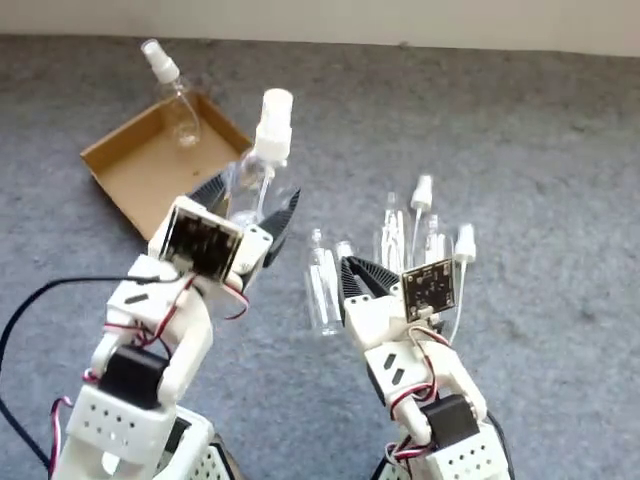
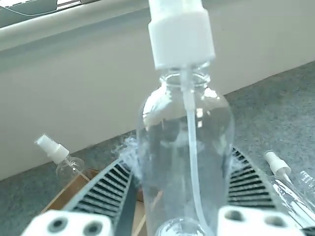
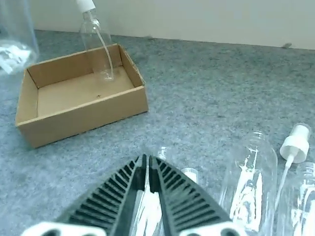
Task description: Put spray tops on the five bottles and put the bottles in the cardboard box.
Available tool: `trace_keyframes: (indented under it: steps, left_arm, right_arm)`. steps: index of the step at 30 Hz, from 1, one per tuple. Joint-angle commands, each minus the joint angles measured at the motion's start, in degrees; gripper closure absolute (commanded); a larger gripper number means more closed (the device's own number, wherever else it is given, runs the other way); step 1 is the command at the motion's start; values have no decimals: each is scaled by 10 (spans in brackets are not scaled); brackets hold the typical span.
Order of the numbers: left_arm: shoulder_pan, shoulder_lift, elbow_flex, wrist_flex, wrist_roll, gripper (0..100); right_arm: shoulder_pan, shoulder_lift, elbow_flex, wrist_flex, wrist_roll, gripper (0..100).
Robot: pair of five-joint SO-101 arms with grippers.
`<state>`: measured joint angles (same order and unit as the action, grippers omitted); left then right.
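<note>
right gripper [image 3: 146,160]: low over the table [image 1: 520,130], fingers [image 3: 123,191] together. Can't make out anything gripped.
bare bottles [image 3: 248,182]: clear, no tops, clustered just beside the right gripper. All lie on their sides. Exact count is hard to tell.
loose spray tops [image 3: 294,144]: at least two white ones with dip tubes, in among the bare bottles and not seated as far as I can see.
left gripper [image 1: 250,200]: raised, fingers [image 2: 110,187] clamped on both sides of the held bottle [image 2: 182,132].
held bottle: upright, near the box's near corner but not over it. Its spray top [image 2: 181,32] has the tube inside, but the neck rim shows below the cap, so it probably isn't screwed down.
cardboard box [image 1: 140,175]: on the table past the left gripper, open side up.
boxed bottle [image 1: 182,110]: stands in the far corner, top on.
progress: one done, one in hand needing seating and placing, the rest untouched. Judged well under half.
</note>
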<state>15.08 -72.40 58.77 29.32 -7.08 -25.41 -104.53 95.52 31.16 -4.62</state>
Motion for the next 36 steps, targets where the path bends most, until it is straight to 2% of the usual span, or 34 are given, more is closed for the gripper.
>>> trace_keyframes:
  steps: [1, 4, 9, 12, 15, 18, 21, 31, 36]
  left_arm:
    - [0, 67, -65, -78, -3, 916]
    - [1, 105, -65, -153, -3, 916]
    - [2, 174, -65, -209, -3, 916]
    - [3, 225, -65, -263, -3, 916]
    - [4, 284, -65, -358, 1, 916]
    - [17, 335, -65, -420, 67, 916]
    - [39, 367, -65, -418, 106, 916]
    - [111, 365, -17, -416, 111, 916]
    - [111, 292, 35, -416, 112, 916]
  right_arm:
    - [-6, -7, 50, -65, 6, 993]
    - [-6, -7, 74, -75, 6, 993]
    - [-13, -7, 79, -76, 6, 993]
    - [-54, -7, 83, -77, 6, 993]
    - [-95, -7, 83, -77, 6, 993]
    - [-111, -7, 83, -76, 6, 993]
    - [-110, -7, 83, -76, 6, 993]
    - [-108, -7, 79, -73, 9, 993]
    - [-58, -7, 79, -74, 9, 993]
